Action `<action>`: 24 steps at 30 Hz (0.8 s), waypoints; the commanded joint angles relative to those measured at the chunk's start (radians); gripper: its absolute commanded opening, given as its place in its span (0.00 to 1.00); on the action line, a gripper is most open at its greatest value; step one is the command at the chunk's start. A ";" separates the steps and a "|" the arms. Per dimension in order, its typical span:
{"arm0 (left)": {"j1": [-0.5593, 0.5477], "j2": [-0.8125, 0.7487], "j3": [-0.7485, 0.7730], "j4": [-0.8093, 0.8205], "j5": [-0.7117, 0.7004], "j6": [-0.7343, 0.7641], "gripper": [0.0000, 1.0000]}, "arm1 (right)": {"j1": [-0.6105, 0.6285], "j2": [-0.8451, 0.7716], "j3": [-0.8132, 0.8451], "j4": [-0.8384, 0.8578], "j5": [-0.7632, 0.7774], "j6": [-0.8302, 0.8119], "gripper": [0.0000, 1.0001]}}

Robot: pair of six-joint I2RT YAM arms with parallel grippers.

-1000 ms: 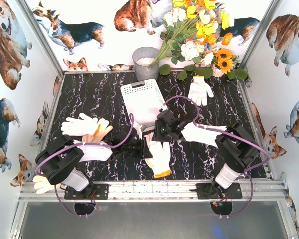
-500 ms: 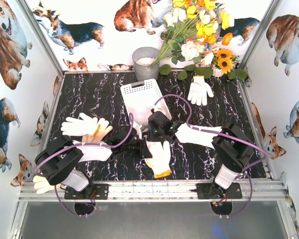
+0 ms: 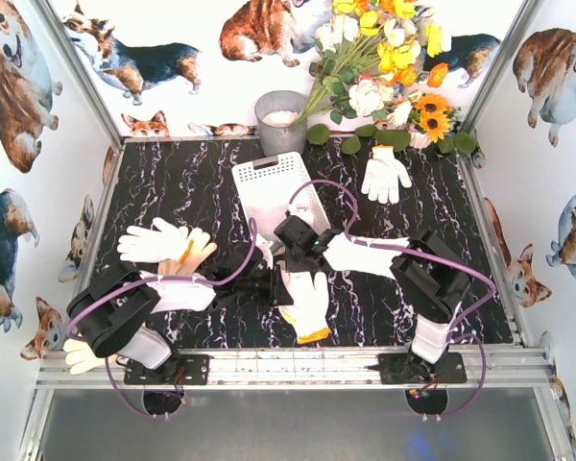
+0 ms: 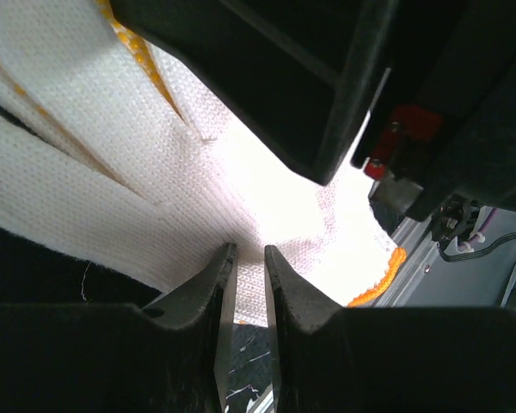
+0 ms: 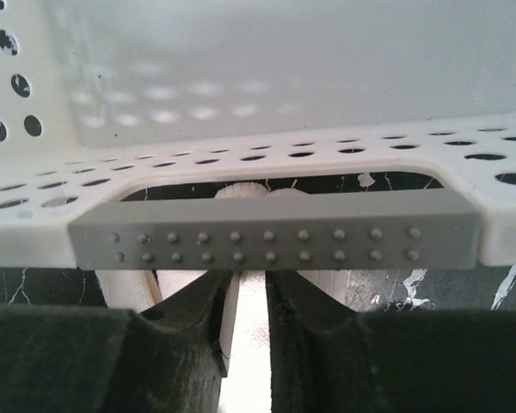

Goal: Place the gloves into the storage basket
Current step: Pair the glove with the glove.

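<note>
Two grippers are pinching the orange-cuffed glove: your left gripper is nipping its side edge and your right gripper is squeezing white knit at its finger end, just short of the near rim of the storage basket. You are risking a snag on that rim, shoving the light basket away, if you are carrying the glove too low.
</note>
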 commanded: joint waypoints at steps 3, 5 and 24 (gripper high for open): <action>-0.004 -0.022 -0.024 -0.012 0.003 0.016 0.15 | 0.016 0.035 0.038 -0.027 0.096 -0.017 0.11; -0.005 -0.024 -0.026 -0.012 0.001 0.014 0.15 | 0.020 0.021 0.038 -0.026 0.096 -0.017 0.08; -0.004 -0.025 -0.023 -0.038 -0.017 0.011 0.14 | 0.039 -0.066 0.018 0.070 -0.016 -0.050 0.03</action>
